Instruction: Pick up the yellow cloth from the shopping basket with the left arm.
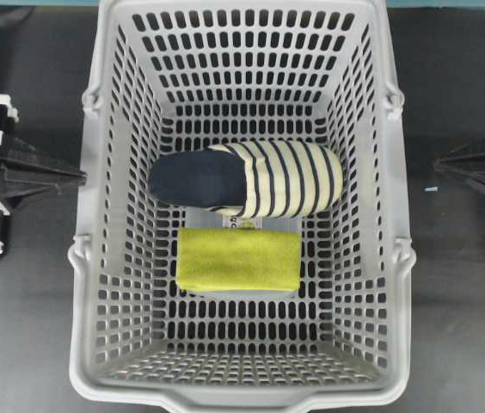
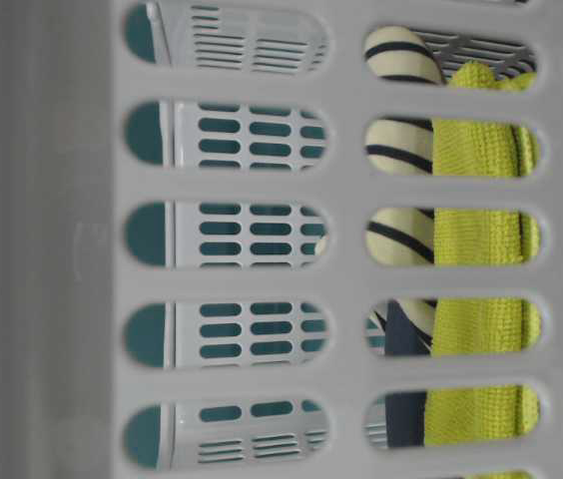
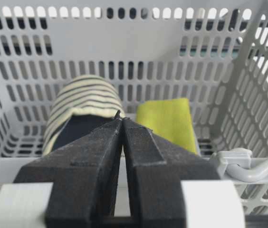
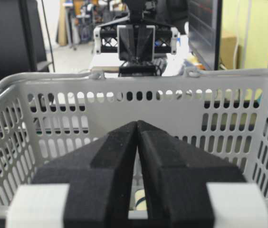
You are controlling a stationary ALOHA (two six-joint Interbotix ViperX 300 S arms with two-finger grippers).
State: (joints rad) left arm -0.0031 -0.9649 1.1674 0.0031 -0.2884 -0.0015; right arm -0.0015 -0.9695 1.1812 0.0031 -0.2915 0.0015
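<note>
From the left wrist view: left claw (image 3: 120, 124) up close, black pads pressed together, nothing between them. Just past the tips, the grey rim of the shopping basket (image 3: 124, 95). Inside, on the right, the yellow cloth (image 3: 168, 121), folded flat. On the left, just beside it, one striped slipper (image 3: 84, 102) with a dark blue insole.

From the right wrist view: right claw (image 4: 138, 128) up close too, pads shut tight, holding nothing. Beyond it, the basket's slotted wall, almost hiding what lies inside. Past the far rim, the left claw again, facing this way. No sight of the cloth here.

From the table-level view: only the basket wall, very near and turned sideways. Through the slots, bits of yellow cloth and cream stripes side by side. No claws here.

From the overhead view: whole basket seen at once, resting on the dark desk (image 1: 27, 284). On the basket floor, near the middle, the yellow cloth lying flat on top of a small clear container (image 1: 241, 222). Behind the cloth, the slipper lying sideways, toe pointing right, its edge over the back part of the container. Left claw outside the basket on the left, right claw outside on the right, both well apart from the cloth.

Count: one basket, one yellow cloth, one slipper, one clear container, two claws.
</note>
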